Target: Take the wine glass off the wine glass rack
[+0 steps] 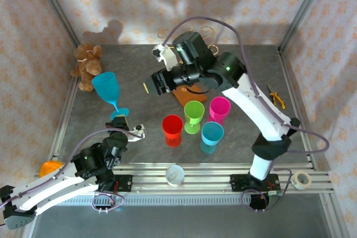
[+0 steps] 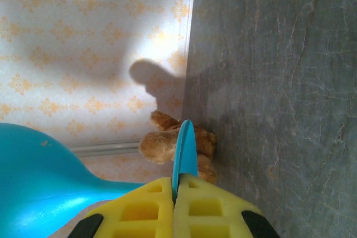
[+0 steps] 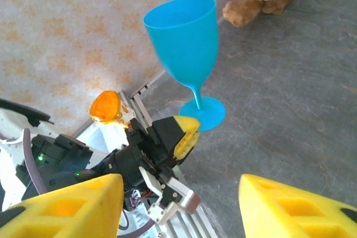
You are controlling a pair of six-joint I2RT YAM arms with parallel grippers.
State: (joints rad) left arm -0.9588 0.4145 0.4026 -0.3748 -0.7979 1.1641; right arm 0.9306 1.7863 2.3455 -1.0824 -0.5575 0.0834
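Note:
The blue wine glass (image 1: 106,87) is held up at the left of the table, away from the wine glass rack (image 1: 186,98), whose brown base and gold loops (image 1: 209,30) are partly hidden by my right arm. My left gripper (image 1: 120,121) is shut on the edge of the glass's round foot (image 2: 184,147); the bowl (image 2: 33,182) fills the lower left of the left wrist view. My right gripper (image 1: 152,85) hovers open over the table's middle, facing the glass (image 3: 184,43). Nothing sits between its yellow fingers (image 3: 78,207).
A red cup (image 1: 173,129), a green one (image 1: 194,115), a magenta one (image 1: 219,108) and a teal one (image 1: 212,136) stand in front of the rack. A teddy bear (image 1: 86,65) lies at the far left corner. A tape roll (image 1: 302,179) rests on the front rail.

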